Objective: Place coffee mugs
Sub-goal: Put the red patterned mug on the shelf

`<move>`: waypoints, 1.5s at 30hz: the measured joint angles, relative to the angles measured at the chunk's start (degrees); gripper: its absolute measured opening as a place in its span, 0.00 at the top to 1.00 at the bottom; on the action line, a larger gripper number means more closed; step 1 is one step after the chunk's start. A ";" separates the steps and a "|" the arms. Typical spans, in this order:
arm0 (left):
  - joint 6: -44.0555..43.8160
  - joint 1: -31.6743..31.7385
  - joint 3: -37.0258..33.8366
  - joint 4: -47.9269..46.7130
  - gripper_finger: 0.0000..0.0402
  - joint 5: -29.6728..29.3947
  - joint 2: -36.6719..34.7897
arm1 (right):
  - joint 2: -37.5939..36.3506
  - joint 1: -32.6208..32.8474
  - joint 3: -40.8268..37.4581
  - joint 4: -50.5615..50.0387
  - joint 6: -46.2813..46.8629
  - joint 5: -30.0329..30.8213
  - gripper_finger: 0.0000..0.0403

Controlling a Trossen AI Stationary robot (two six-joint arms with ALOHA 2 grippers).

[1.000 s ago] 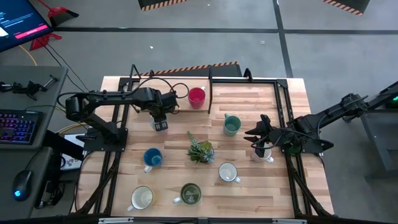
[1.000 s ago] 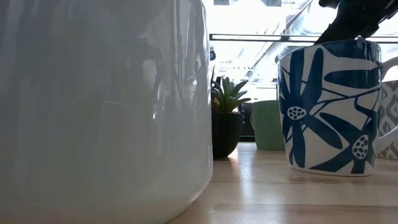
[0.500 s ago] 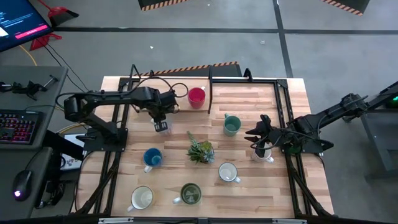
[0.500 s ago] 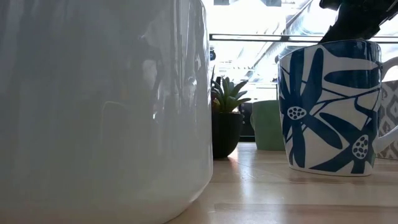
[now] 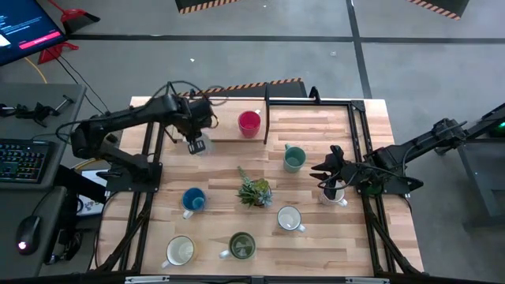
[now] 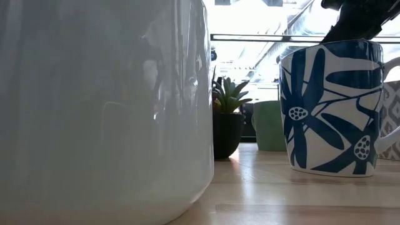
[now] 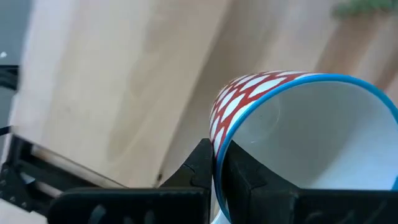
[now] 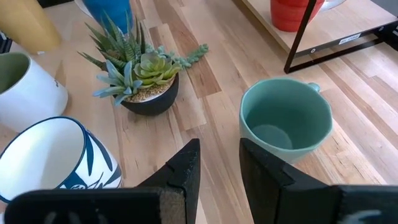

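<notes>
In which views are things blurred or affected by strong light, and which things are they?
Low view: the white mug beside the lens is blurred and carries reflections; bright light behind the plant leaves it dark. Left wrist view: the red-patterned mug, gripped at its rim, is fairly sharp, but the table behind it is blurred. Right wrist view: the teal mug and succulent are sharp.

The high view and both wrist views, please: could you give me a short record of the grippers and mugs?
left gripper: shut on rim of red-patterned mug, table's back left
right gripper: open, between blue-flowered mug and teal mug
shelf: red mug
table centre: succulent
</notes>
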 joint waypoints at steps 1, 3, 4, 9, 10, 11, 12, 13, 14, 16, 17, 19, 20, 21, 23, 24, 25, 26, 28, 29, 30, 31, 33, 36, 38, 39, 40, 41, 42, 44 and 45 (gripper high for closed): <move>0.14 1.48 0.32 0.25 0.99 -0.12 -0.03 | 0.00 0.00 0.00 0.24 0.02 -0.02 0.78; 0.03 4.34 0.56 0.02 0.99 0.10 0.21 | 0.00 0.00 0.00 0.21 0.35 -0.05 0.78; -0.48 5.84 0.56 -0.26 0.99 0.38 0.39 | 0.00 0.00 0.00 0.21 0.75 -0.13 0.78; -3.65 12.04 0.66 -1.08 0.99 1.12 0.36 | 0.00 0.01 0.00 0.21 1.53 -0.17 0.78; -4.41 12.97 0.65 -1.36 0.99 1.01 0.38 | 0.00 0.01 0.00 0.21 1.52 -0.17 0.78; -5.28 13.87 0.65 -1.46 0.99 0.86 0.36 | 0.00 0.00 0.00 0.21 1.53 -0.17 0.78; -6.36 14.77 0.65 -1.55 0.99 0.84 0.39 | 0.00 0.02 0.00 0.21 1.52 -0.17 0.78; -7.43 15.60 0.65 -1.90 0.99 0.86 0.49 | 0.00 0.02 0.00 0.21 1.53 -0.17 0.78; -8.60 16.38 0.65 -2.56 0.99 0.84 0.70 | 0.00 0.01 0.00 0.21 1.52 -0.17 0.78; -10.58 17.66 0.65 -3.98 0.99 0.72 1.21 | 0.00 0.00 0.00 0.21 1.51 -0.16 0.78; -11.60 18.17 0.65 -4.25 0.99 0.45 1.48 | 0.00 0.02 0.00 0.21 1.47 -0.17 0.78; -13.29 18.98 0.65 -4.53 0.99 -0.81 1.99 | 0.00 0.00 0.00 0.21 1.46 -0.17 0.78; -13.77 19.32 0.65 -4.81 0.99 -1.39 2.31 | 0.00 0.02 0.00 0.21 1.51 -0.17 0.78; -14.00 19.63 0.65 -5.08 0.99 -1.62 2.65 | 0.00 0.01 0.00 0.21 1.51 -0.19 0.78; -14.32 20.14 0.65 -5.04 0.99 -1.98 3.14 | 0.00 0.01 0.00 0.21 1.51 -0.46 0.78; -14.38 20.41 0.65 -4.92 0.99 -2.17 3.37 | 0.00 0.00 0.00 0.20 1.53 -0.73 0.78; -14.51 20.75 0.65 -4.91 0.99 -2.16 3.64 | 0.00 0.02 0.00 0.21 1.51 -0.90 0.78; -14.85 21.01 0.65 -4.96 0.99 -2.18 3.90 | 0.00 0.02 0.00 0.21 1.53 -1.12 0.78; -15.42 21.48 0.65 -4.95 0.99 -2.38 4.39 | 0.00 0.02 0.00 0.21 1.52 -1.29 0.78; -15.79 21.79 0.65 -4.95 0.99 -2.47 4.60 | 0.00 0.02 0.00 0.21 1.53 -1.29 0.78; -16.23 22.12 0.65 -4.96 0.99 -2.60 4.79 | 0.00 0.01 0.00 0.21 1.51 -1.29 0.78; -16.55 22.42 0.65 -4.97 0.99 -2.70 4.97 | 0.00 0.02 0.00 0.20 1.50 -1.31 0.78; -17.13 22.76 0.65 -4.95 0.99 -2.88 5.28 | 0.00 0.00 0.00 0.21 1.31 -1.33 0.78; -18.72 22.95 0.65 -4.94 0.99 -2.98 5.47 | -0.01 0.02 0.00 0.19 1.00 -1.37 0.78; -20.12 22.95 0.65 -4.95 0.99 -3.23 5.48 | 0.00 0.02 0.00 0.21 0.46 -1.40 0.78; -21.00 22.93 0.65 -4.95 0.99 -3.39 5.49 | 0.00 0.01 0.00 0.20 0.14 -1.42 0.78; -21.92 22.93 0.65 -4.95 0.99 -3.41 5.49 | 0.00 0.02 0.00 0.20 -0.04 -1.42 0.78; -22.66 22.93 0.65 -4.94 0.99 -3.45 5.48 | 0.00 0.00 0.00 0.20 -0.24 -1.42 0.78; -22.97 22.93 0.65 -4.93 0.99 -3.59 5.49 | 0.00 0.01 0.00 0.19 -0.39 -1.42 0.78; -23.45 22.93 0.65 -4.93 0.99 -3.71 5.49 | 0.00 0.01 0.00 0.19 -0.46 -1.51 0.78; -23.69 22.93 0.65 -4.91 0.99 -3.71 5.49 | 0.00 0.00 0.00 0.19 -0.44 -1.71 0.78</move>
